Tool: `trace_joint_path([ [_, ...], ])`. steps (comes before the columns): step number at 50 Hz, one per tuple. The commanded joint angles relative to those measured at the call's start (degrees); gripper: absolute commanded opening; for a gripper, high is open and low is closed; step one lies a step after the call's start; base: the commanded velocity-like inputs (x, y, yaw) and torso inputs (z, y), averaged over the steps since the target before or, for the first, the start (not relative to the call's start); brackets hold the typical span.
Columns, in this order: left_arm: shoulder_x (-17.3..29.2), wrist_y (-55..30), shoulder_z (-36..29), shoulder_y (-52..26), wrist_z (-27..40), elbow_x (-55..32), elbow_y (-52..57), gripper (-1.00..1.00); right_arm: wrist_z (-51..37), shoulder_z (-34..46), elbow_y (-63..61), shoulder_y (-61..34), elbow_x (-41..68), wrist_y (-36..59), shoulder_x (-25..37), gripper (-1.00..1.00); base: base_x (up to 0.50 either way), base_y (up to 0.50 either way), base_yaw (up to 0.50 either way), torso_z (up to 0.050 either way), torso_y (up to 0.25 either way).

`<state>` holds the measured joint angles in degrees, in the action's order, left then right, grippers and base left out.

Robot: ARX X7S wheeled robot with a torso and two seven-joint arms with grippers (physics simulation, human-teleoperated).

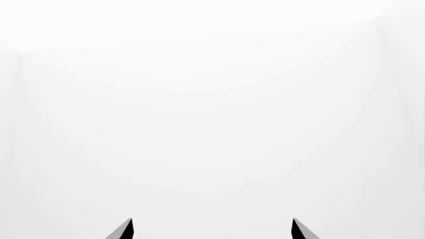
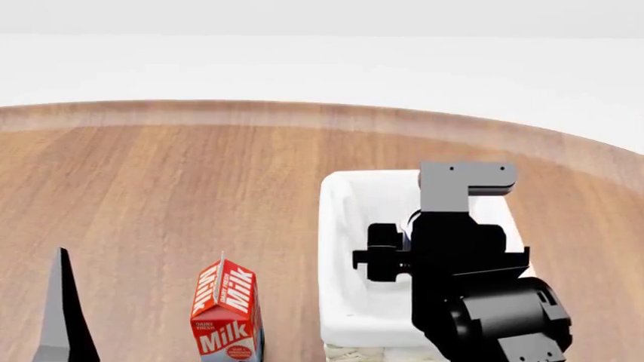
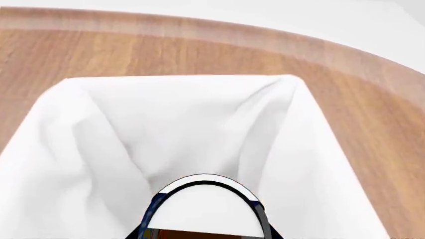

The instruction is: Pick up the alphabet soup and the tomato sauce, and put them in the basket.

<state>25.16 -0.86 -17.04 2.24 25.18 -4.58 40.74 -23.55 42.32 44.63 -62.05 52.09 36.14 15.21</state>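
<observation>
The alphabet soup (image 3: 202,206), a can with a pale top and dark blue sides, sits in my right gripper (image 3: 204,235), which is shut on it. It hangs over the white cloth lining of the basket (image 3: 93,149). In the head view my right arm (image 2: 458,256) reaches over the basket (image 2: 337,226) and hides the can. My left gripper (image 1: 212,226) is open, its two fingertips (image 1: 126,230) wide apart with only blank white before them. One of its fingers (image 2: 62,309) shows at the lower left of the head view. The tomato sauce is out of view.
A red and white milk carton (image 2: 226,313) stands on the round wooden table (image 2: 151,196), left of the basket. The table's curved far edge (image 2: 302,113) runs behind the basket.
</observation>
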Motion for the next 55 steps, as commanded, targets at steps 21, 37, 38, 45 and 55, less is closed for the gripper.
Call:
trace_joint_path([
  [21,0.06,0.7,-0.88,0.05,0.34,0.34,-0.76,1.0,1.42,0.05,0.54,-0.49,-2.52,0.21,-0.37,1.0,0.0,0.0,0.0,0.0,0.0],
  [37,0.31,0.44,-0.94,-0.05,0.54,0.26,-0.55,1.0,-1.93,-0.96,-12.76,-4.85,-0.28,5.5,4.02,1.0,0.0,0.0,0.0,0.0,0.0],
  [38,0.33,0.38,-0.9,-0.1,0.56,0.2,-0.51,1.0,-2.38,-1.11,-13.97,-5.19,0.24,6.51,4.36,1.0,0.0,0.0,0.0,0.0,0.0],
  [45,0.53,-0.16,-0.8,-0.31,0.61,0.04,0.05,1.0,-3.03,-0.93,-24.1,-8.57,3.48,13.02,7.06,1.0,0.0,0.0,0.0,0.0,0.0],
  [55,0.89,-0.57,-0.32,-0.26,0.9,-0.28,0.67,1.0,-2.93,-1.45,-35.38,-9.33,8.01,18.03,10.99,1.0,0.0,0.0,0.0,0.0,0.0],
])
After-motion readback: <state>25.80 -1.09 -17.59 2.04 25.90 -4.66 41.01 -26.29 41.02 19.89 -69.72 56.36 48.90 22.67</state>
